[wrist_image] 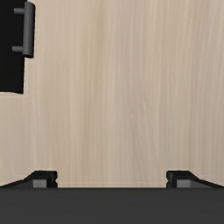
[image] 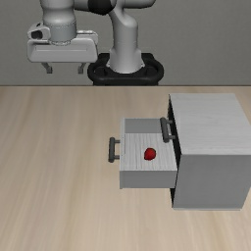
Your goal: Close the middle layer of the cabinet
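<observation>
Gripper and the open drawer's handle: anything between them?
Nothing; only bare table between the gripper and the drawer handle, per the exterior view.

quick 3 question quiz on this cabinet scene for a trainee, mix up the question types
1. True or false: the pulled-out drawer of the grey box-shaped cabinet is empty.
2. What lies in that drawer? A) a small red object B) a blue cup C) a green block
3. Fill in: the two-finger gripper hangs apart from the drawer's dark bar handle, its fingers ____.

Key: 1 false; 2 A; 3 open
</observation>
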